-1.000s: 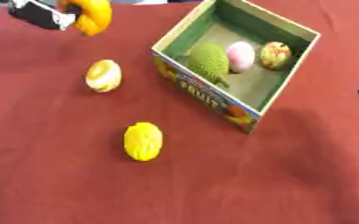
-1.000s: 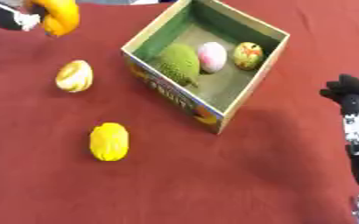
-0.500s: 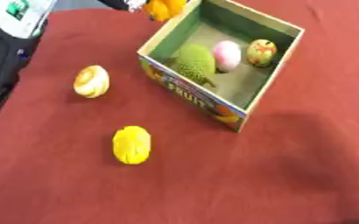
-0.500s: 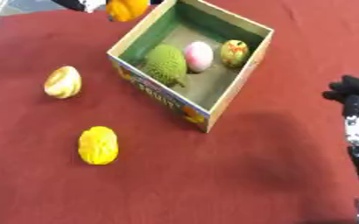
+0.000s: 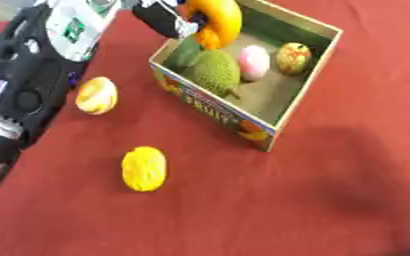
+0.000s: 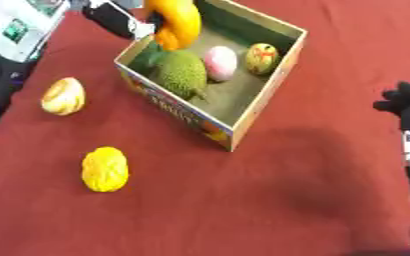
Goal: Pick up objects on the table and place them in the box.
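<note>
Red cloth covers the table (image 6: pixel 270 200) we work on, soft-looking and matte, with a cardboard box (image 6: pixel 265 92) lying askew near its far side. Half a second ago our left hand (image 5: pixel 169 20) carried the orange fruit (image 6: pixel 175 22) just outside the box's left end; now the fruit hangs over the box's left end, above the inside wall, so the carry looks nearly finished and what remains, as we judge it, is to lower and let go. Our left hand has its dark fingers spread round the fruit, pinching it from the left side. The fruit is smooth, glossy and curved. Below it in the box lie a green spiky fruit (image 6: pixel 182 74), rough all over, then a pale pink rounded one (image 6: pixel 220 62), and a yellowish ball with red streaks (image 6: pixel 262 58), each beside the next. The box has plain green inner walls and a printed, colourful front. Two things are left out on the cloth: a cream and orange rounded fruit (image 6: pixel 64 96) to the left of the box, and a bumpy yellow fruit (image 6: pixel 104 169) nearer to us, well apart from the box. Our right hand (image 6: pixel 403 100) shows at the right edge, black, fingers open and holding nothing.
</note>
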